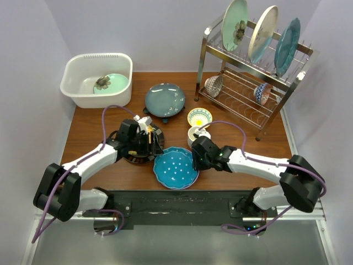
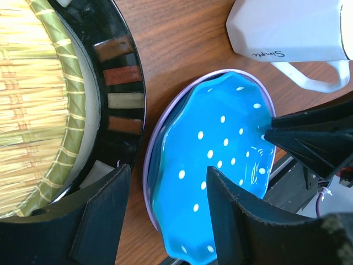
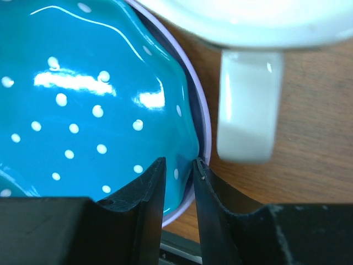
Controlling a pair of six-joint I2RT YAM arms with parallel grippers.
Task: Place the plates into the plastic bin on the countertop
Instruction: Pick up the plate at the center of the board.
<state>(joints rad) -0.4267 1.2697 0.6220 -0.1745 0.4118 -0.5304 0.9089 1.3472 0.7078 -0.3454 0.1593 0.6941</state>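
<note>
Two arms bend inward, low over the reddish-brown wooden worktop [image 1: 88,132]. The right hand [image 3: 179,165], jaws narrow, pinches the rim of the blue white-dotted scalloped plate [image 1: 175,168] beside a white mug [image 3: 245,110]. The left hand [image 2: 165,187] hangs wide over the black-rimmed straw-centred plate [image 2: 128,55].

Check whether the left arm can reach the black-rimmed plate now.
Probably yes: the left gripper hangs open over the rim of the black-rimmed plate, nothing between them. The blue plate sits close beside, so room is tight.
</note>
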